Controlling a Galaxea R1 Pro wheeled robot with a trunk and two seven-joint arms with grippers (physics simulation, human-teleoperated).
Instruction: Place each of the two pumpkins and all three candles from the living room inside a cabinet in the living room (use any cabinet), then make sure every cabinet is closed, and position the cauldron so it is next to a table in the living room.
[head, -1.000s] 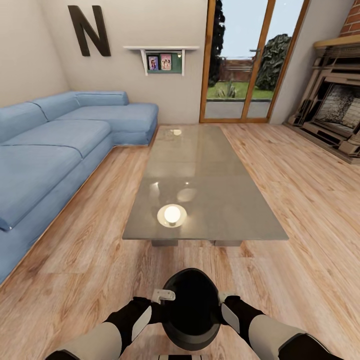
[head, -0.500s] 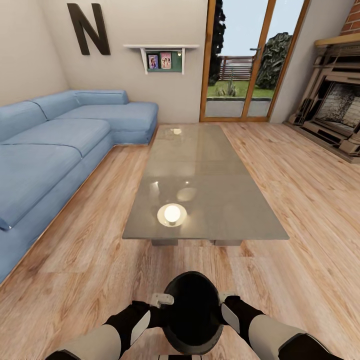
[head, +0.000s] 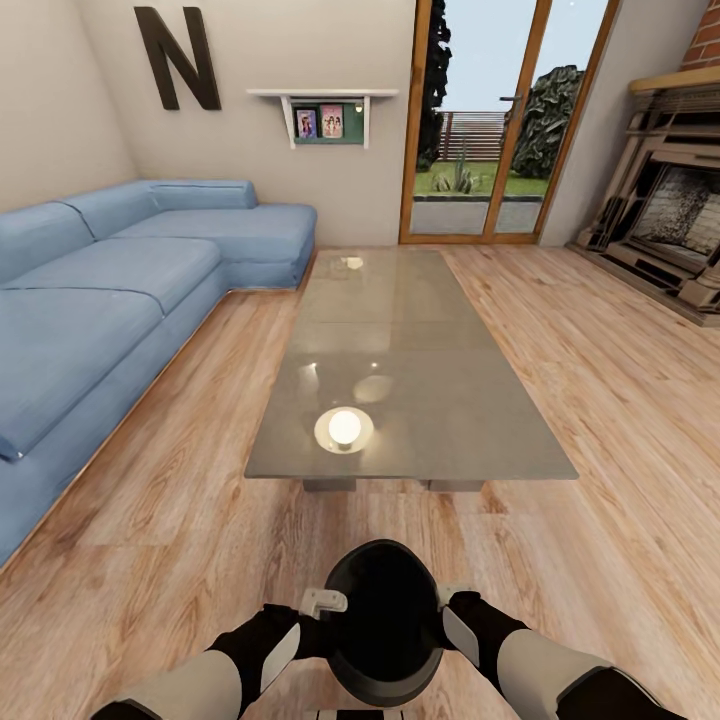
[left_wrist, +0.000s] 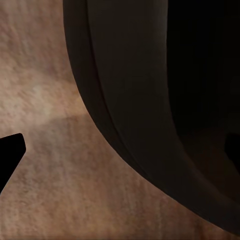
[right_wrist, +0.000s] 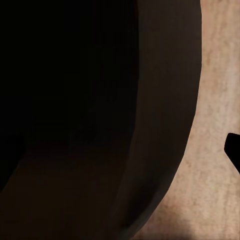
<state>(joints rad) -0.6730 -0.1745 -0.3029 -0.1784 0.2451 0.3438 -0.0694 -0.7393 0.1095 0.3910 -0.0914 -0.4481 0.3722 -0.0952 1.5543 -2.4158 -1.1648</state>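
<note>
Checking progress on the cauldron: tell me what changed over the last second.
Little changed. The cauldron, held between the left claw and right claw, shifted slightly in the head view, first lower, then slightly up. The table, sofa and floor look unchanged.

Daylight pours through the glass door (head: 478, 120), bright and even; a lamp's glare spots the glass coffee table. Both wrist views are dim, blurred close against the black cauldron (left_wrist: 150, 100).
</note>
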